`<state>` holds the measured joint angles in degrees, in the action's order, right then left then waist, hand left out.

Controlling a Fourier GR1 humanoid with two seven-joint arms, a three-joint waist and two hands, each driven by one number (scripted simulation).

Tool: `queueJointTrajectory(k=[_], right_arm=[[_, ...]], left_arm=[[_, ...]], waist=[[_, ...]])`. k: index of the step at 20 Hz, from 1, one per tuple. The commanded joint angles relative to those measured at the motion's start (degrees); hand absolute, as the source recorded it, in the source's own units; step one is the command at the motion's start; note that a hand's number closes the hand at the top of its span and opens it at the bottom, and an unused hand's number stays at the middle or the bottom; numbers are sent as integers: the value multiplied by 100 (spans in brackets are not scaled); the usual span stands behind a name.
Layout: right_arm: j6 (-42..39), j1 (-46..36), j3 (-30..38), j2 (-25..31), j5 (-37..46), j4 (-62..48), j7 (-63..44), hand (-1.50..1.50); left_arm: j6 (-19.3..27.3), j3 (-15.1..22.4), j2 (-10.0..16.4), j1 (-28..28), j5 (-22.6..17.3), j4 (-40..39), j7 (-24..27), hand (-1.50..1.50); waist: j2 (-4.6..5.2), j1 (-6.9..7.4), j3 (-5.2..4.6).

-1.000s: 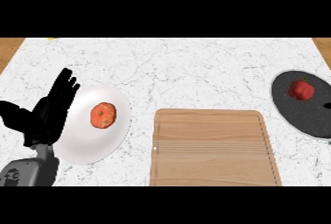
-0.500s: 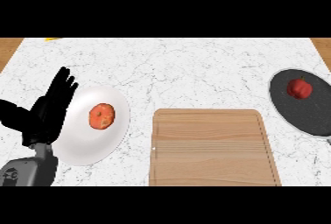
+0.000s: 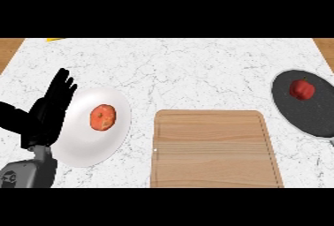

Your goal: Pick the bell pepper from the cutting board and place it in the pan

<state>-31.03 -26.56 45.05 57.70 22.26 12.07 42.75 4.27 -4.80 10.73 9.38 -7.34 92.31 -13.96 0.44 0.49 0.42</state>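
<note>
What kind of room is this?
Probably a kitchen: a white marble counter, a wooden cutting board on it, and a dark pan holding a red bell pepper.

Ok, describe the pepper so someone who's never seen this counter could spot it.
Start at the wooden cutting board in the middle and look right to the dark round pan at the view's edge. The pepper lies in it: deep red, unlike the orange fruit on the white plate at left.

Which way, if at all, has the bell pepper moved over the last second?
No. The bell pepper lies at the same spot in the pan, toward its far rim, as before.
</note>
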Motion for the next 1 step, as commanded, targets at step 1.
queueJointTrajectory(k=[1], right_arm=[[-866, 305, -39, -92, -68, 17, 937, -150]], left_arm=[[-103, -115, 40, 46, -80, -206, 177, 0]], waist=[[22, 4, 2]])
